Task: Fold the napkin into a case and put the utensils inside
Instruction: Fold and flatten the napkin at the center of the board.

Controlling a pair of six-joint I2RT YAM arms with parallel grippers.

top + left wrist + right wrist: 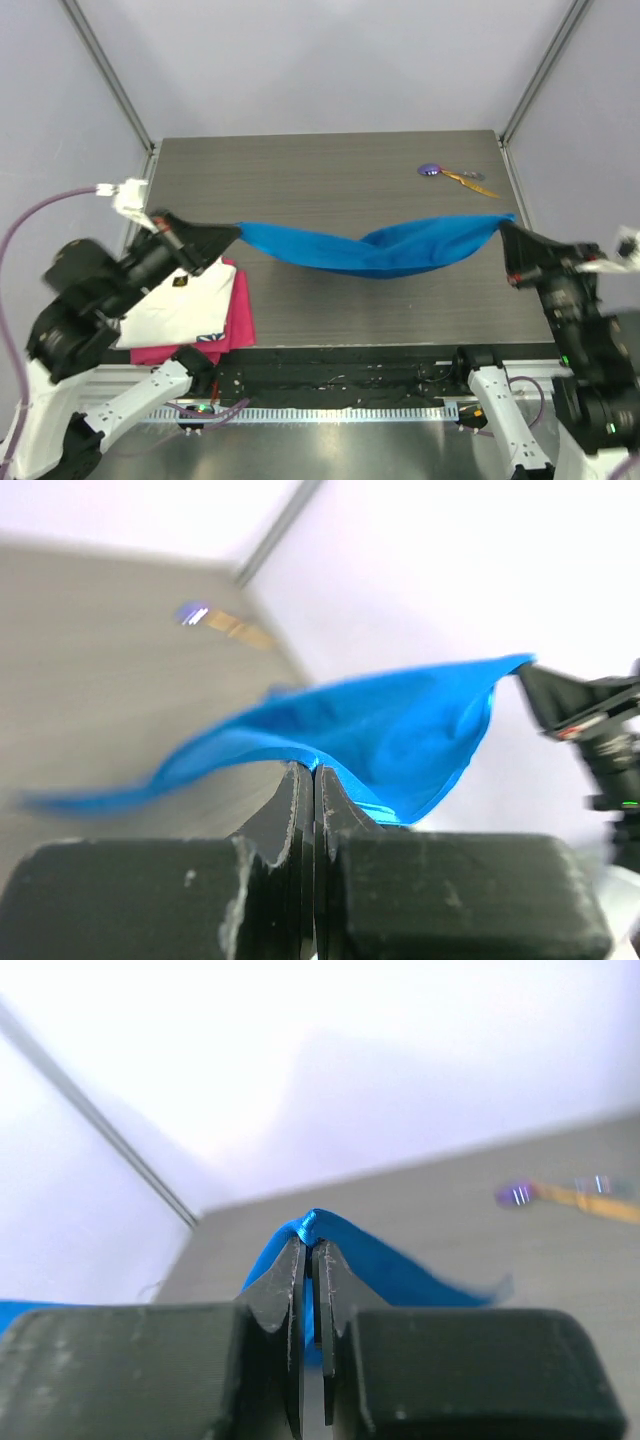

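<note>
**A:** Which step was in hand?

**B:** By my reading, the fold itself had not begun. The napkin (370, 250) hung as a sagging band above the middle of the table (320, 170). The left gripper (232, 232) pinched one end over the table's left half, and the right gripper (507, 225) pinched the other over its right edge. Both pairs of fingers were clamped tight on blue fabric.

**A:** And the next move?

**B:** I'd judge it called for laying the cloth flat on the table's middle with the slack smoothed out. After that, one edge could come over to start the case. The utensils (455, 175) lay at the table's far right corner, not yet needed.

**A:** Anything hard to make out?

**B:** The sag doubled on itself, so I couldn't tell how the layers lay. Both wrist views were blurred past the fingertips. At the table's near left corner, the white cloth (185, 300) hid most of the pink cloth (240, 320), and the left arm cut across both.
</note>
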